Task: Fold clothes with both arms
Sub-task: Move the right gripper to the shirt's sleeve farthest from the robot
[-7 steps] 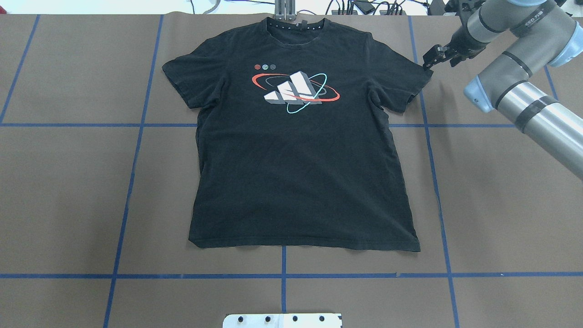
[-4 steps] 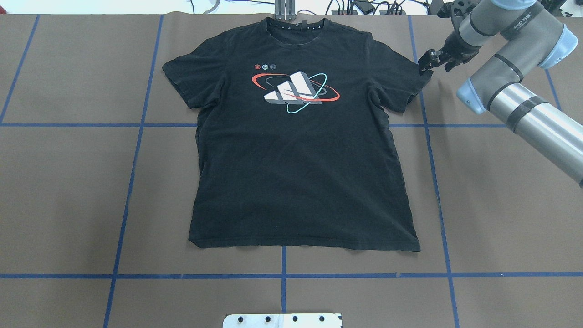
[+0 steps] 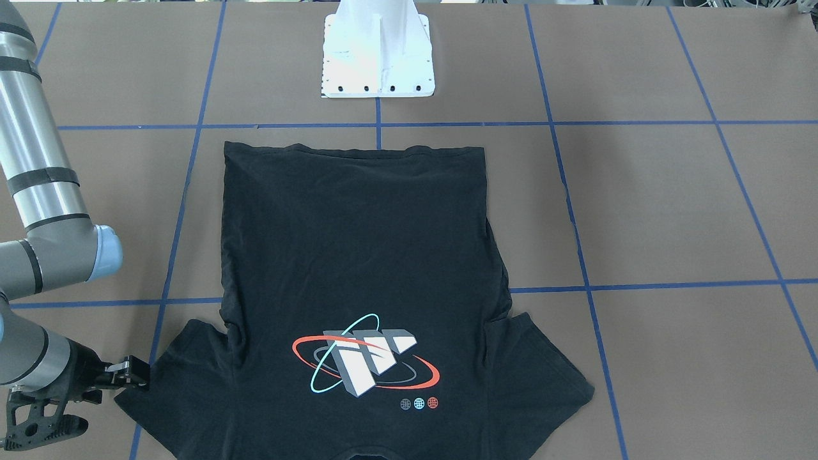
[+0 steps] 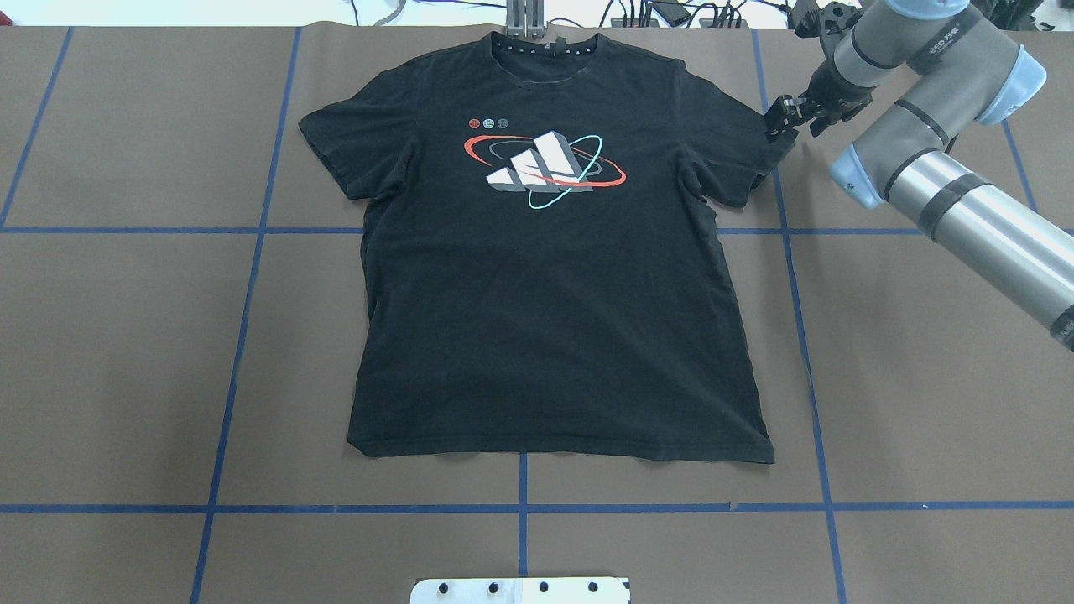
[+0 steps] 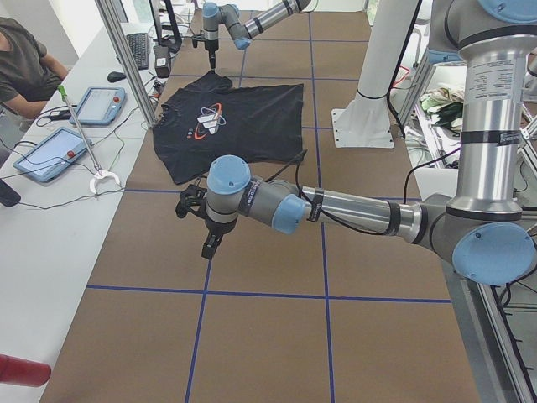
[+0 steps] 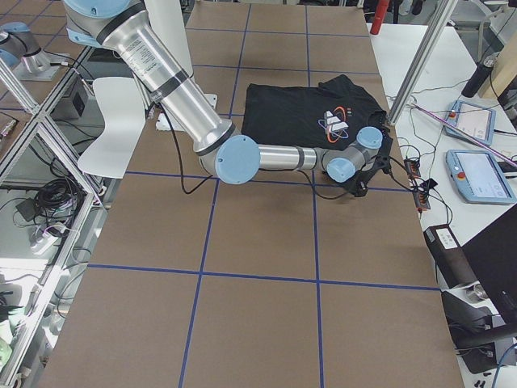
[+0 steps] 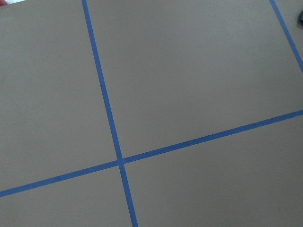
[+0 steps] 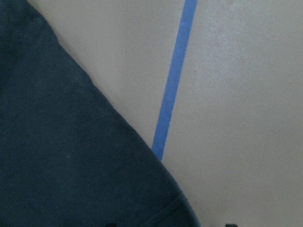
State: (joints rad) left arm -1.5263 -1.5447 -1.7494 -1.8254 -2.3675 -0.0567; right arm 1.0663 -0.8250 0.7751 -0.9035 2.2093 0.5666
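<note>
The black T-shirt (image 4: 554,319) lies flat, print side up, collar at the table's far edge; it also shows in the front view (image 3: 358,255). My right gripper (image 4: 779,120) is low at the outer tip of the shirt's right-hand sleeve, touching its edge in the front view (image 3: 134,375). The right wrist view shows the sleeve (image 8: 71,165) beside a blue tape line, with two fingertips apart at the bottom edge, so the jaws are open. My left gripper (image 5: 210,246) hangs over bare table away from the shirt. It shows only in the exterior left view, so I cannot tell its state.
The white base plate (image 4: 520,590) sits at the table's near edge. Blue tape lines (image 4: 252,252) grid the brown tabletop. Cables and a metal bracket (image 4: 524,21) lie beyond the collar. A side bench with tablets (image 5: 50,151) and a seated person (image 5: 25,67) runs along the far edge.
My right gripper has moved down at the tip of the sleeve. The shirt has not moved.
</note>
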